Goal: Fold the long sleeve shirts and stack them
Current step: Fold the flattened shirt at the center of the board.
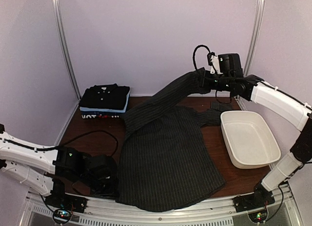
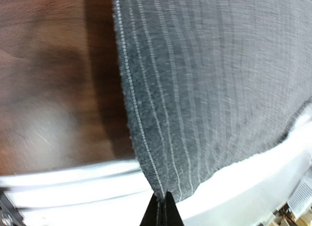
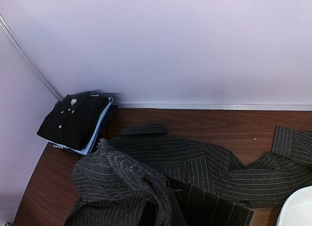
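Note:
A charcoal pinstriped long sleeve shirt (image 1: 165, 157) lies spread across the middle of the table, collar towards the back. My right gripper (image 1: 204, 79) is raised at the back right, shut on one sleeve (image 1: 170, 96), which stretches up taut from the shirt. In the right wrist view that sleeve (image 3: 141, 179) runs towards the camera and hides the fingers. My left gripper (image 2: 162, 201) is low at the near left, shut on the shirt's hem corner (image 2: 165, 184). Folded black and light blue shirts (image 1: 105, 96) are stacked at the back left.
A white plastic tub (image 1: 248, 138) stands on the right of the table, its rim (image 3: 300, 211) showing in the right wrist view. The other sleeve's cuff (image 3: 292, 145) lies beside it. My left arm's black cable (image 1: 97, 135) loops above the table at the left. The table's white front rail (image 2: 73, 187) lies under the hem.

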`<act>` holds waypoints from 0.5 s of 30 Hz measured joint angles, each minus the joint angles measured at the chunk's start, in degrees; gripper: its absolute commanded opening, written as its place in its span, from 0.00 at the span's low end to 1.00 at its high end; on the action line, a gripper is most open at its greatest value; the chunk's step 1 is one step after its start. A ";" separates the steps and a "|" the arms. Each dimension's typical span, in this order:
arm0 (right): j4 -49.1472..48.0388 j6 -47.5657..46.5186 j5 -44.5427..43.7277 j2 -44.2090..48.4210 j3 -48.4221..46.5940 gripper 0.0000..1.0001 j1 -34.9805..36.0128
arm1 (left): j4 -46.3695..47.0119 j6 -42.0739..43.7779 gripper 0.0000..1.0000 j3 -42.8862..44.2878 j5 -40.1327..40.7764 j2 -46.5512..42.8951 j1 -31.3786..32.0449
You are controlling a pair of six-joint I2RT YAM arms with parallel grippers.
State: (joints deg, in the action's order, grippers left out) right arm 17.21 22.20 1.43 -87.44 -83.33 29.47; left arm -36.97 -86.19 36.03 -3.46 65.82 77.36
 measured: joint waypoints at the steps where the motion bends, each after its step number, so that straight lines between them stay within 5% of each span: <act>1: 0.37 -0.13 -0.09 0.48 0.00 0.00 -0.17 | -0.59 0.31 0.00 0.96 -0.42 -0.11 0.20; 15: 4.48 -2.45 -4.81 8.46 2.62 0.00 -4.83 | -7.48 14.38 0.00 21.07 -6.27 13.92 1.99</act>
State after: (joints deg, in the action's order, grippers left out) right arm 21.69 19.75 -3.38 -78.98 -80.71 24.64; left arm -44.45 -71.81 57.10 -9.74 79.75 79.35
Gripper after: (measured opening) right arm 0.023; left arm 0.008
